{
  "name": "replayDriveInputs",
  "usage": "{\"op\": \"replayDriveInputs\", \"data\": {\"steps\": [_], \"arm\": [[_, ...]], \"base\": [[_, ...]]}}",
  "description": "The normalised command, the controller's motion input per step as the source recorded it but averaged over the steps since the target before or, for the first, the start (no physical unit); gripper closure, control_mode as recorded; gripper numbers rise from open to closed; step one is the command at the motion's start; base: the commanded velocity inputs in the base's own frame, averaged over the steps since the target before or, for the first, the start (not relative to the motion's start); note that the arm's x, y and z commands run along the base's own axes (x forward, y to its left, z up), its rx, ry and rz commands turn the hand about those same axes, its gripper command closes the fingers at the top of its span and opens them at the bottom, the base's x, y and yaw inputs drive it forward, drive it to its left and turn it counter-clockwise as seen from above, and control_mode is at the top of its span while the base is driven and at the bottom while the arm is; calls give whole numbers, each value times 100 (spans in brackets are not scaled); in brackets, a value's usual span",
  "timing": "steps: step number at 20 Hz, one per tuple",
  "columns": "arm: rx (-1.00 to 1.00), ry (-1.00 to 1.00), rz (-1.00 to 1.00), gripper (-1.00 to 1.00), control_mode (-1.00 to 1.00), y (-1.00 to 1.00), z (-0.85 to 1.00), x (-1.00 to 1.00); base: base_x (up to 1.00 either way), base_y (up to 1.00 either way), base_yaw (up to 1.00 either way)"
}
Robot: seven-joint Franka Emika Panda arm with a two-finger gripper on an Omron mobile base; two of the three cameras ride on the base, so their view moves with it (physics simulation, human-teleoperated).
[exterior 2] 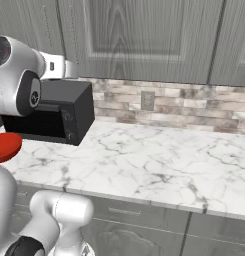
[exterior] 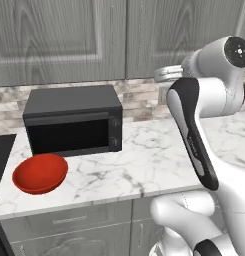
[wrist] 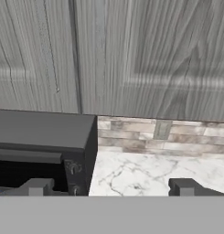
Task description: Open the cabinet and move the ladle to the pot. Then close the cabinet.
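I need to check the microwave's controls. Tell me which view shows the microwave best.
The left base view: the whole microwave faces the camera, door and control panel included. The right base view shows it from the side, partly behind the arm. The hand view cuts off its left and lower parts.

One black microwave on marble counter, far left against wall. One red bowl near front edge, left of centre, just in front of microwave. Two grey wood-grain cabinet doors above counter, both shut, seam between them. One wall outlet on stone backsplash, right of microwave. Two drawer fronts with horizontal handles under counter. One black stovetop at far left edge.
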Motion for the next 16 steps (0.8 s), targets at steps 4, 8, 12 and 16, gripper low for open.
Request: {"op": "replayDriveInputs", "data": {"steps": [4, 8, 12, 16], "arm": [[0, 0, 0, -100, -100, 6, 21, 0], [0, -1, 0, -100, -100, 7, 4, 0], [0, -4, 0, -100, -100, 8, 0, 5], [0, -6, 0, -100, -100, 6, 0, 17]], "base": [[0, 0, 0], [0, 0, 0], [0, 0, 0], [0, 0, 0]]}}
